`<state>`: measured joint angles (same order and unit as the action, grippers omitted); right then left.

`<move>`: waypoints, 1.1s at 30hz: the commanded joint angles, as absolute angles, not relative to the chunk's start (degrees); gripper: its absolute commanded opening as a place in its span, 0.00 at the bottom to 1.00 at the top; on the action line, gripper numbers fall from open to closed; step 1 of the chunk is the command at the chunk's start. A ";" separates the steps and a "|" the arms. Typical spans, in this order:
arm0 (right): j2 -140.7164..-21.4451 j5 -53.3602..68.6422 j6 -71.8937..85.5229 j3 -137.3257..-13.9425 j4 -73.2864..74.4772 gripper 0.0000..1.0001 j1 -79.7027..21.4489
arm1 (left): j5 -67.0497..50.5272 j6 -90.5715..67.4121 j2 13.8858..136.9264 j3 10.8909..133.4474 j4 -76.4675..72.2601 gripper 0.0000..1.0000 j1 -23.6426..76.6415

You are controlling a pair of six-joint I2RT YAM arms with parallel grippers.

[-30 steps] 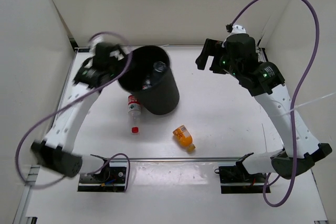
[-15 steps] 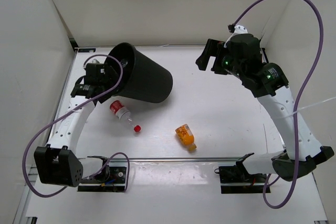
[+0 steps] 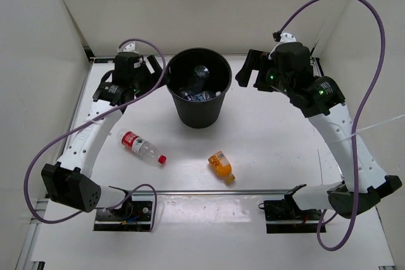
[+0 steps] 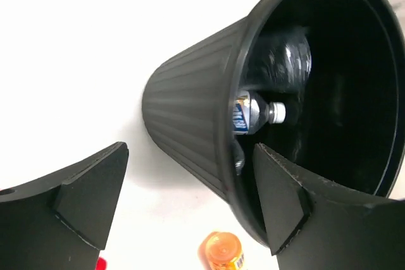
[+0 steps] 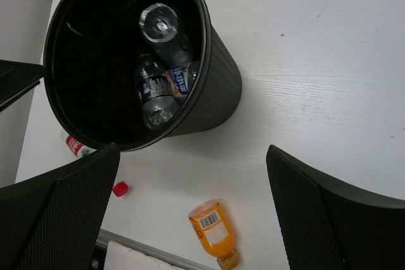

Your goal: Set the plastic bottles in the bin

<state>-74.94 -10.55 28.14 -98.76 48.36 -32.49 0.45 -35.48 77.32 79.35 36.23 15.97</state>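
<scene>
The black bin [image 3: 198, 102] stands upright at the middle back of the table. Inside it lie three clear bottles: one unlabelled [image 5: 159, 23], one dark-labelled [image 5: 152, 93], one blue-and-white-labelled [image 5: 180, 80]. A red-labelled bottle [image 3: 140, 146] with a red cap lies on the table left of the bin. The squat orange bottle [image 3: 221, 165] lies in front of the bin. My left gripper [image 3: 157, 67] is open, its jaws straddling the bin's left rim [image 4: 243, 93] without touching. My right gripper [image 3: 248, 71] is open and empty, above the table right of the bin.
White walls enclose the table on the left, back and right. A metal rail [image 3: 209, 191] runs along the near edge, just in front of the orange bottle. Purple cables loop over both arms.
The bin has gone from tipped over beside the left gripper to standing upright. The red-labelled bottle has shifted left and turned. The right arm has barely moved.
</scene>
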 commanded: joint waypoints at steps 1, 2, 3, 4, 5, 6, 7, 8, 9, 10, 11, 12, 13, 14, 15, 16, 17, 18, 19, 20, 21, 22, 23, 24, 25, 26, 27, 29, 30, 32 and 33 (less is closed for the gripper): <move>-73.83 -11.34 27.95 -98.44 47.37 1.00 -32.17 | 2.19 -34.19 77.43 83.05 38.14 0.90 18.37; -73.83 -11.34 27.95 -97.83 47.37 1.00 -32.17 | 3.24 -34.19 77.43 83.93 39.01 0.92 19.24; -73.83 -11.34 27.95 -97.82 47.37 1.00 -32.17 | 3.95 -34.19 77.43 83.94 39.98 0.93 19.25; -73.83 -11.34 27.95 -97.21 47.37 1.00 -32.17 | 5.87 -35.06 77.43 83.94 40.60 0.94 19.25; -73.83 -11.34 28.56 -97.21 47.37 1.00 -32.17 | 7.37 -35.85 77.43 83.94 41.56 0.94 19.25; -73.83 -11.34 28.56 -97.21 47.37 1.00 -32.17 | 9.12 -37.86 77.43 83.94 42.88 0.96 19.25; -73.83 -11.34 28.56 -96.68 47.37 1.00 -32.17 | 11.05 -39.53 77.43 84.54 46.81 0.96 19.25; -73.83 -11.34 28.56 -96.68 47.37 1.00 -32.17 | 15.86 -41.81 76.91 85.68 49.89 0.97 18.55; -73.83 -11.34 28.56 -96.68 47.37 1.00 -32.17 | 17.91 -47.93 76.90 86.30 53.49 0.99 17.76; -73.83 -11.34 28.56 -96.68 47.37 1.00 -32.17 | 19.41 -51.29 76.90 86.83 61.01 1.00 15.23; -73.83 -11.34 28.56 -96.68 47.37 1.00 -32.17 | 19.42 -54.03 76.90 86.31 63.61 1.00 13.55; -73.83 -11.34 28.56 -96.68 47.37 1.00 -32.17 | 19.42 -56.31 76.90 85.61 65.98 1.00 12.06; -73.83 -11.34 28.56 -96.68 47.37 1.00 -32.17 | 18.55 -60.60 76.90 84.56 68.09 1.00 9.17; -73.83 -11.34 28.56 -96.16 47.37 1.00 -32.17 | 16.46 -62.30 76.03 81.68 69.16 1.00 7.84; -73.83 -11.34 28.56 -96.15 47.37 1.00 -32.17 | 15.22 -63.62 74.98 79.82 70.04 1.00 6.60; -73.83 -11.34 28.56 -96.15 47.37 1.00 -32.17 | 13.81 -65.55 74.27 77.54 70.05 1.00 4.50; -73.83 -10.73 28.56 -96.15 46.85 1.00 -32.17 | 12.41 -66.44 73.57 75.17 69.18 1.00 3.53; -73.83 -10.72 28.56 -96.15 46.85 1.00 -32.17 | 9.78 -67.23 72.26 70.54 68.56 1.00 2.65; -73.83 -10.03 28.56 -96.15 46.85 1.00 -32.17 | 8.54 -68.54 71.72 68.31 67.60 1.00 1.07; -73.83 -10.02 28.56 -96.15 46.85 1.00 -32.17 | 7.57 -69.08 71.72 66.12 67.59 1.00 0.53; -73.83 -10.02 28.56 -96.15 46.85 1.00 -32.17 | 5.73 -69.08 70.94 62.18 66.89 1.00 -0.08; -73.83 -10.02 28.56 -96.15 46.85 1.00 -32.17 | 5.02 -69.08 70.93 60.40 65.75 1.00 -0.61; -73.83 -10.02 28.56 -96.15 46.85 1.00 -32.17 | 5.01 -69.08 70.93 58.81 65.74 1.00 -0.62; -73.83 -10.02 28.56 -95.63 46.85 1.00 -32.17 | 5.01 -69.08 71.62 56.28 65.74 1.00 -1.14; -73.83 -10.02 28.56 -95.63 46.85 1.00 -32.17 | 4.40 -69.08 71.63 55.12 65.05 1.00 -1.14; -73.83 -10.02 28.56 -95.62 46.85 1.00 -32.17 | 4.39 -68.56 72.24 54.06 63.99 1.00 -1.75; -73.83 -10.54 28.04 -95.62 46.85 1.00 -32.17 | 3.87 -68.55 72.77 51.96 63.46 1.00 -1.76; -73.83 -10.55 28.04 -95.62 46.85 1.00 -32.17 | 3.08 -68.55 73.73 50.02 62.24 1.00 -2.37; -73.83 -10.55 28.04 -95.62 46.85 1.00 -32.17 | 3.08 -68.03 75.22 48.01 60.83 1.00 -2.37; -73.83 -10.02 28.04 -95.10 46.85 1.00 -32.17 | 2.29 -67.51 76.98 46.06 60.21 1.00 -2.37; -73.83 -10.02 28.04 -95.10 46.85 1.00 -32.17 | 1.50 -67.50 77.95 45.01 59.25 1.00 -2.90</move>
<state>-74.94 -10.28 28.29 -95.72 48.29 -32.32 3.84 -67.51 76.16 47.37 62.54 -2.09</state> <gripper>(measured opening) 0.998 0.998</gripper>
